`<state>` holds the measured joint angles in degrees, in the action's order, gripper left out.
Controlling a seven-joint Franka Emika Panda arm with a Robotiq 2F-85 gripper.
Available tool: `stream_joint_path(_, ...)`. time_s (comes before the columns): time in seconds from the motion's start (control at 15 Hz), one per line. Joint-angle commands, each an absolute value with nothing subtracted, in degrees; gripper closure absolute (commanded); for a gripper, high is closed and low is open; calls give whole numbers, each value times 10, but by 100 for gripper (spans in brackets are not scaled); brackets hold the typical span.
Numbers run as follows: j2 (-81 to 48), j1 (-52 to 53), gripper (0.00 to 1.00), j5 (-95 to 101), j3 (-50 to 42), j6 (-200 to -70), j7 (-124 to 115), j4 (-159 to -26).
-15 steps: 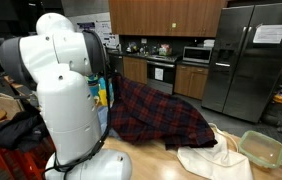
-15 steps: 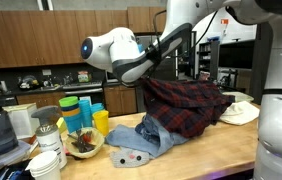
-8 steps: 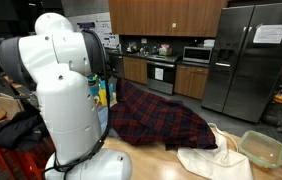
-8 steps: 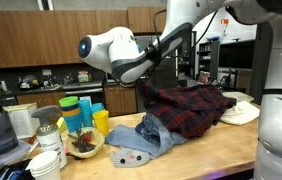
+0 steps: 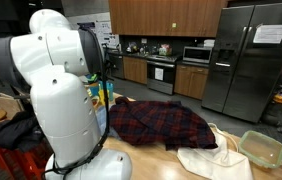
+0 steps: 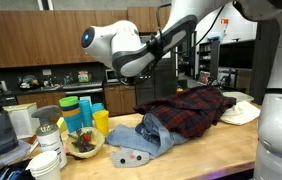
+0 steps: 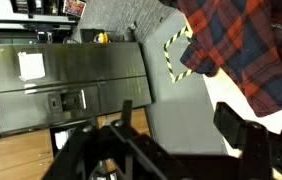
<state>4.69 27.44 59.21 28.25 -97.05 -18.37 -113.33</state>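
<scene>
The wooden countertop (image 6: 206, 152) bears the red-and-navy plaid flannel shirt (image 6: 186, 110). The shirt lies slumped in a loose heap because nothing grips it, and its edge touches a crumpled blue denim garment (image 6: 146, 133). In the wrist view the gripper (image 7: 176, 118) hangs clear of the cloth, jaws apart and empty. In both exterior views the white robot arm (image 6: 131, 50) hides the fingers.

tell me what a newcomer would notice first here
The red plaid shirt heaped on the wooden counter draws the eye first, with the big white robot arm above it. In the wrist view the gripper is open and empty. Bright stacked cups stand further along the counter.
</scene>
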Motion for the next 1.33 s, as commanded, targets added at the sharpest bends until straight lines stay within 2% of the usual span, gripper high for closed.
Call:
stream_joint_path(0.0,123,259,0,512,257,-1004,-201,-1193)
stream_joint_path(0.4,138,233,0,331,228,-1025,-212,-1253)
stream_joint_path(0.93,83,203,0,161,234,-964,-294,-1235)
stream_joint_path(1.27,95,221,0,63,232,-996,-137,-1226)
